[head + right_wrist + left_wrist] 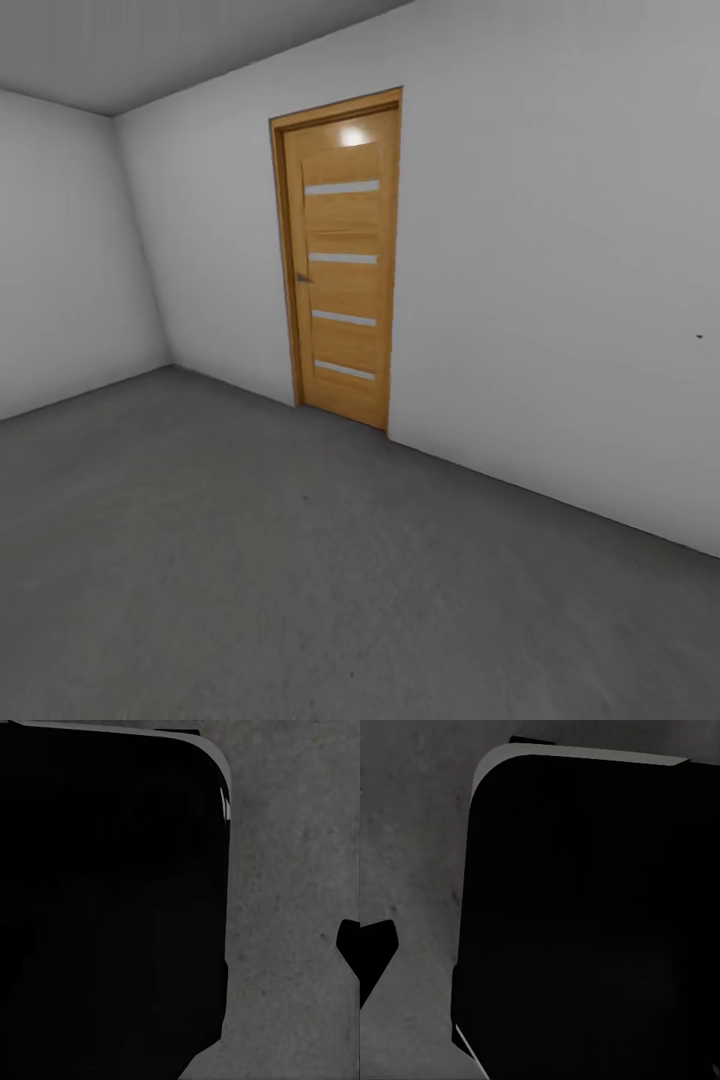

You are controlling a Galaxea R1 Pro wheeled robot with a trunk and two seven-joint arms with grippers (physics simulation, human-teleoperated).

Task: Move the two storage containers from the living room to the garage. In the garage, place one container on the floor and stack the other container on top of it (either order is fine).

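I am in the garage, looking at its dark grey speckled concrete floor (pixel 300 560) and plain white walls. The two storage containers are out of view, and so is the living room. Both wrist views look straight down past my black, round-cornered base (pixel 585 915) (pixel 112 900) onto the concrete. One dark left fingertip (pixel 375 960) pokes in at the picture's edge, and one dark right fingertip (pixel 351 945) does the same. Each sits far out to the side, with nothing between the fingers.
A shut wooden panel door (pixel 342 262) with several pale horizontal strips stands in the white wall (pixel 560 300) ahead. A second white wall (pixel 60 260) meets it at a corner on the left. Bare floor stretches between me and the door.
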